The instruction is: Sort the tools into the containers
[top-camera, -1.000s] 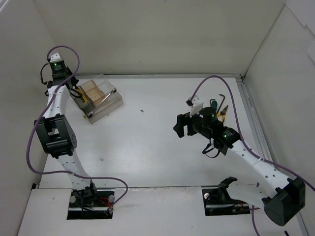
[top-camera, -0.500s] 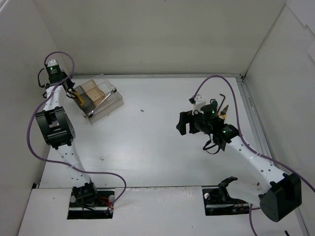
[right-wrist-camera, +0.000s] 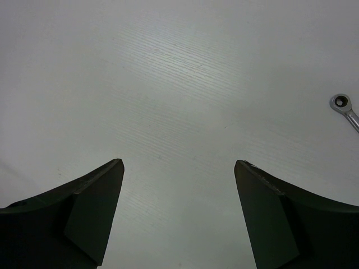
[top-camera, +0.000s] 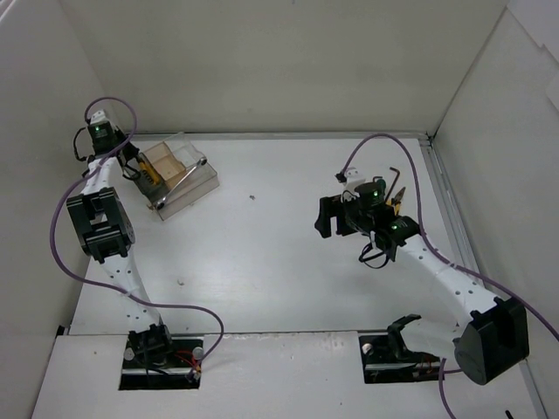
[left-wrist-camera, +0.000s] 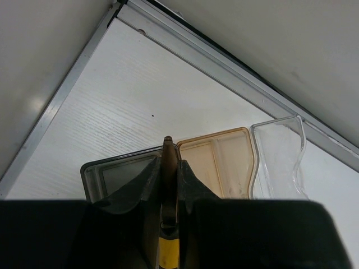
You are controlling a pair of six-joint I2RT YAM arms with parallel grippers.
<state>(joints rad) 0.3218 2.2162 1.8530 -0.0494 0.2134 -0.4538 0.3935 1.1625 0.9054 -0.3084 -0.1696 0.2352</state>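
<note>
My left gripper (left-wrist-camera: 170, 162) is shut on a yellow-handled tool (left-wrist-camera: 168, 147) with a dark metal tip. It holds it over the grey compartment of the clear organiser tray (left-wrist-camera: 280, 157). In the top view this gripper (top-camera: 142, 172) is at the tray's left end (top-camera: 196, 185). A slim silver bar (top-camera: 183, 180) lies diagonally on the tray. My right gripper (right-wrist-camera: 178, 162) is open and empty above bare table, and it shows in the top view (top-camera: 327, 218). A silver wrench end (right-wrist-camera: 340, 103) shows at the right edge. A green-handled screwdriver (top-camera: 381, 184), a dark hex key (top-camera: 395, 173) and a yellowish tool (top-camera: 399, 202) lie behind my right wrist.
White walls close in the table at the back, left and right. A metal rail (left-wrist-camera: 235, 67) runs along the back edge just beyond the tray. Purple cables (top-camera: 358, 150) loop off both arms. Black base mounts (top-camera: 162, 358) sit at the near edge.
My left arm has swung slightly left and its wrist has dropped a little by the tray, still holding the tool. My right gripper has moved a little down.
</note>
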